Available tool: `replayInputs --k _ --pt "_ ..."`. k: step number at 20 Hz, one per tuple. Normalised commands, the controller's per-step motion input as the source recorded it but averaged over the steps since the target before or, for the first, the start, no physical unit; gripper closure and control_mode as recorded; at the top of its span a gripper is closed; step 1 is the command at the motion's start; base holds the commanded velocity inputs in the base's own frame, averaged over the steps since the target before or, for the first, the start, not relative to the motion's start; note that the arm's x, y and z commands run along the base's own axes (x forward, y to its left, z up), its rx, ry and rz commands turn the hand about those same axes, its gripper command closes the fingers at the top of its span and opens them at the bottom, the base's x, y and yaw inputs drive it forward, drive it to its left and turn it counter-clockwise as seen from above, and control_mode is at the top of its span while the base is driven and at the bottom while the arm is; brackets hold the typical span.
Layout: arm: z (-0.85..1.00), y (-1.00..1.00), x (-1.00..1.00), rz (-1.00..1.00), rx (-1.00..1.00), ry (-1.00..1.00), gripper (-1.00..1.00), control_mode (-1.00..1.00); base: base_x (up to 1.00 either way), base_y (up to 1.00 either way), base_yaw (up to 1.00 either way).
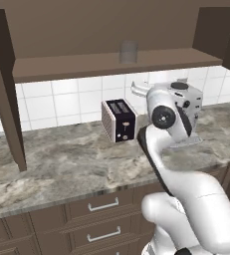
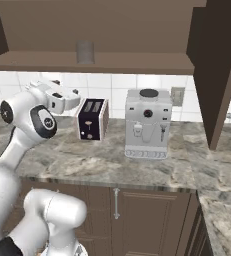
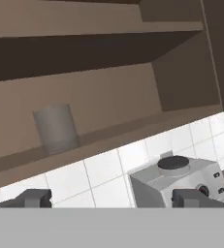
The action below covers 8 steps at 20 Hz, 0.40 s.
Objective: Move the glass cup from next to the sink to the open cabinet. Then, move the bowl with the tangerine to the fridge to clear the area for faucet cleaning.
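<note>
The glass cup [image 1: 128, 52] is standing upright on the bottom shelf of the open cabinet [image 1: 111, 67], close to the shelf's front edge and roughly midway along it. Its long axis is running vertically, with the mouth pointing up. Judging from this placement, the first part of the task is reading as complete.

The gripper [image 3: 111, 197] is sitting below the shelf and in front of it, and its fingertips [image 3: 34, 197] are standing wide apart with nothing between them. In the hand view the glass cup [image 3: 56, 128] is lying above the fingers and toward the left one, well apart from both.

The arm is rising over the counter [image 1: 61, 164], with the hand hanging in front of the toaster [image 2: 92, 119] and near the coffee machine [image 2: 147, 124], both of which are standing along the counter's back edge against the tiled wall.

The bowl with the tangerine is the next target. The relation that matters for the coming move is therefore between the gripper and the bowl, and that direction cannot be told from here. The hand is presently pointing roughly level toward the cabinet, so a retreat and reorientation are judged necessary.
</note>
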Motion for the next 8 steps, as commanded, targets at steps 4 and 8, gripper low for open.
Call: replayInputs --k 4,8 --pt "-0.92 0.0 -1.0 0.0 -0.08 0.0 -1.0 -1.0 0.0 0.0 0.0" --pt "0.22 -0.2 -1.0 -0.11 0.06 -0.08 -1.0 -1.0 0.0 0.0 0.0"
